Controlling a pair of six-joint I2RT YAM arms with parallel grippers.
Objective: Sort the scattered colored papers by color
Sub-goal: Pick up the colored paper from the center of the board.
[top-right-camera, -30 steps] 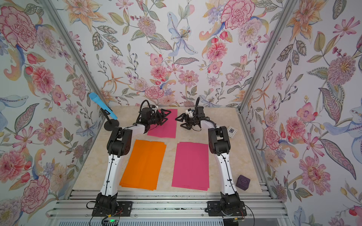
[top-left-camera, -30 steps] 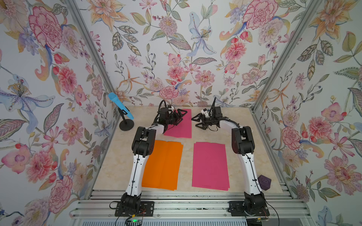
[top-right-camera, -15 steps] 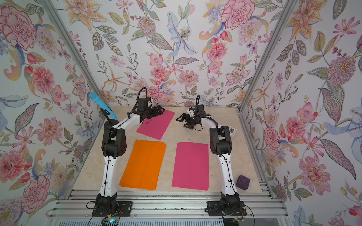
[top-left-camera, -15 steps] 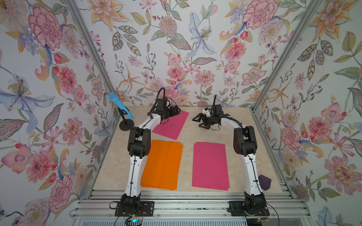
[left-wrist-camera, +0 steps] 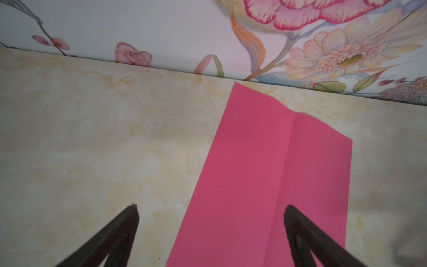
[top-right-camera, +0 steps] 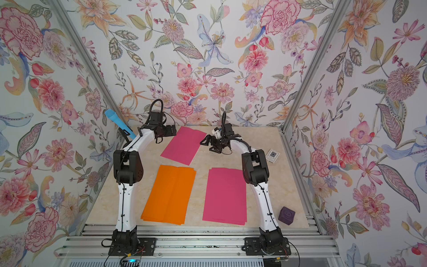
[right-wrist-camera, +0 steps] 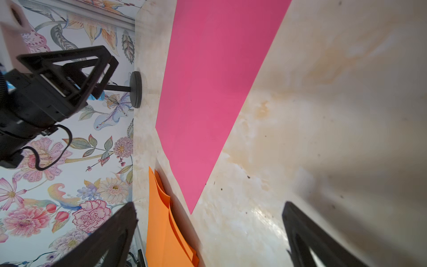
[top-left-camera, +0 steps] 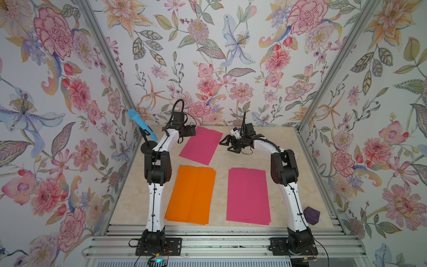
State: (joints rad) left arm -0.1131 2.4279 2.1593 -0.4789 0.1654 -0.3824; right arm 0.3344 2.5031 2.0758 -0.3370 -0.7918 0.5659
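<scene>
Left arm (top-left-camera: 155, 203), right arm (top-left-camera: 293, 201): white tapered link shells, bulky black joint housings; thin black cable down each white link; black cable loop (top-left-camera: 178, 100) over the left wrist, a straighter lead (top-left-camera: 244, 120) over the right; small white block (top-left-camera: 235, 132) by the right wrist; black base plates (top-left-camera: 159, 246); fingers (left-wrist-camera: 120, 231) matte black, open triangular frames

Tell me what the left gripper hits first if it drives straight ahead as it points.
Probably the lone pink sheet on the table, short of the back wall; how steeply the open left gripper tilts is unclear.
</scene>
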